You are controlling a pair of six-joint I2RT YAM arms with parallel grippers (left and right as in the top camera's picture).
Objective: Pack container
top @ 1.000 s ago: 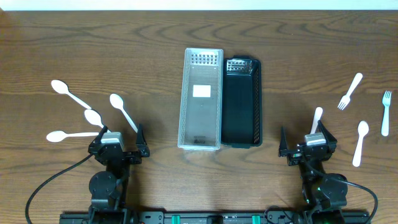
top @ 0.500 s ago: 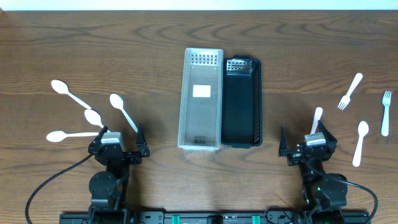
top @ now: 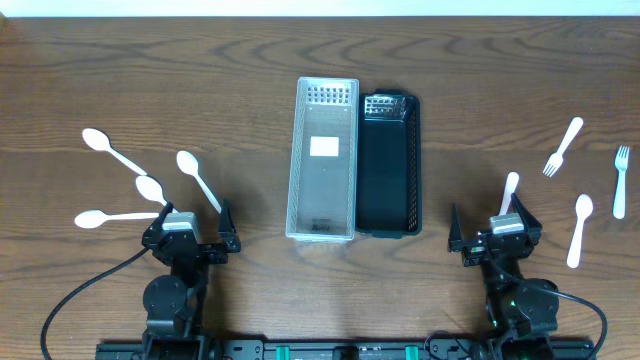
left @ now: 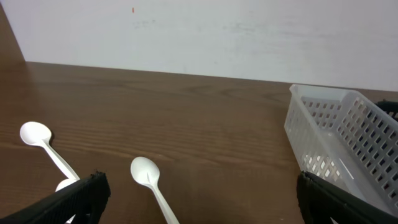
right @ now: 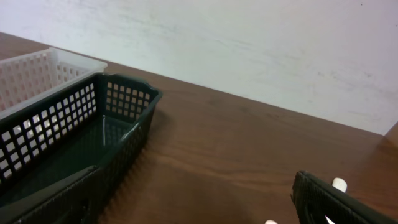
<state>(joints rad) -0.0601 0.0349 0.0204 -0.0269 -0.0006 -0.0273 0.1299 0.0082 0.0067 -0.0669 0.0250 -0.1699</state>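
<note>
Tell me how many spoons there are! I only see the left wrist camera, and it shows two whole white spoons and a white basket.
Observer: Overhead shows four white spoons on the left side.
Operator: Is there another basket?
Observer: Yes, a black basket sits right beside the white basket, on its right.
Operator: Any forks?
Observer: Two white forks lie far right, beyond the right pincer.
</note>
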